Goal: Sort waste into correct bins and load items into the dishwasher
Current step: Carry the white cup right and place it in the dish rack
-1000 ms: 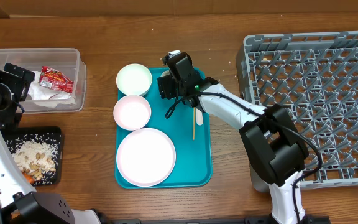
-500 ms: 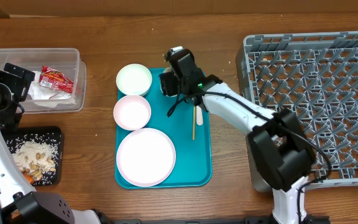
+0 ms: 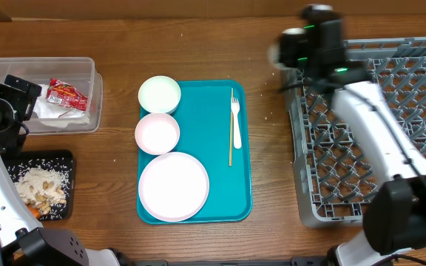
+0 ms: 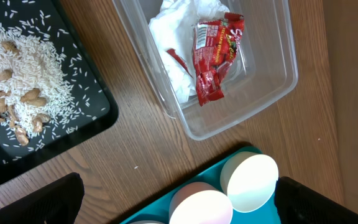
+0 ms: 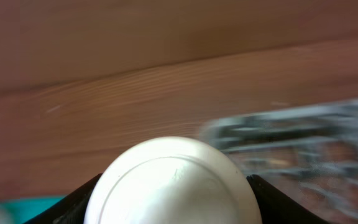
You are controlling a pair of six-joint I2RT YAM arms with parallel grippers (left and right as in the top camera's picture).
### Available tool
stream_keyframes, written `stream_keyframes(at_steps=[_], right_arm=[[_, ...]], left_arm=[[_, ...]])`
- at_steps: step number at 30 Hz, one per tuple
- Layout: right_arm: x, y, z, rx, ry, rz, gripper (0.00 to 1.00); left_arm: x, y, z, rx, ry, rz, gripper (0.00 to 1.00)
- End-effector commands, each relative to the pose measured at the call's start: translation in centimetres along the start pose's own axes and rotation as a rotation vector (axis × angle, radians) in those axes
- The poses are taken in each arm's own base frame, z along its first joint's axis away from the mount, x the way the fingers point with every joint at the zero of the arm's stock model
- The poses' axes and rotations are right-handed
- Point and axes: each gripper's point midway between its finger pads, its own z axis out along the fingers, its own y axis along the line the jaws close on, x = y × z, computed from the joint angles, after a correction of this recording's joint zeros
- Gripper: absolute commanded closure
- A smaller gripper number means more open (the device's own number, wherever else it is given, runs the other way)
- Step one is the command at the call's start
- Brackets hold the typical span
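My right gripper (image 3: pixel 291 50) is shut on the small white cup (image 5: pixel 173 186), blurred by motion, over the table at the far left corner of the grey dish rack (image 3: pixel 390 118). Two white bowls (image 3: pixel 159 94) (image 3: pixel 157 133), the flat plate (image 3: pixel 173 186) and the fork (image 3: pixel 235 118) lie on the teal tray (image 3: pixel 231 199). The red wrapper (image 3: pixel 66 94) and white napkins (image 3: pixel 46 109) lie in the clear tub (image 3: pixel 87 122). Rice scraps (image 3: pixel 39 185) and a bit of carrot (image 3: pixel 34 212) lie on the black tray (image 3: pixel 66 157). My left gripper (image 3: pixel 13 92) is open and empty, high by the tub.
The left wrist view shows the tub (image 4: pixel 278 81), the wrapper (image 4: pixel 213 56), the black tray (image 4: pixel 98 115) and the two bowls (image 4: pixel 253 183). The rack (image 5: pixel 303 137) fills the right of the table. Bare wood lies between the teal tray and the rack.
My right gripper has lifted the cup off the teal tray's far end and swung it quickly right to the rack's far left corner. The left arm has not moved.
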Motion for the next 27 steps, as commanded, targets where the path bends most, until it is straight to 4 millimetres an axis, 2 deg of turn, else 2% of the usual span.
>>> stream_keyframes(at_steps=[1,5,7,13,17,19,27], right_arm=[[-2.5,-7.0,-1.6,0.114,-0.043,0.085,0.32],[-2.5,-14.1,-2.7,0.229,-0.027,0.134,0.31],[-2.3,-16.7,-3.3,0.276,-0.021,0.146,0.31],[-1.4,-21.8,-4.7,0.373,0.001,0.215,0.26],[-0.8,-22.7,-4.8,0.389,0.019,0.23,0.25],[-0.5,-22.7,-4.8,0.389,0.03,0.232,0.21],[0.3,-21.4,-4.3,0.334,0.069,0.233,0.18]], left_arm=[[-0.1,-0.3,-0.5,0.014,-0.009,0.028,0.0],[-0.1,-0.4,-0.5,0.014,-0.01,0.028,0.0],[-0.1,-0.3,-0.5,0.014,-0.009,0.028,0.0],[-0.1,-0.4,-0.5,0.014,-0.009,0.028,0.0],[-0.1,-0.3,-0.5,0.014,-0.009,0.028,0.0],[-0.1,-0.4,-0.5,0.014,-0.01,0.028,0.0],[-0.1,-0.4,-0.5,0.014,-0.01,0.028,0.0]])
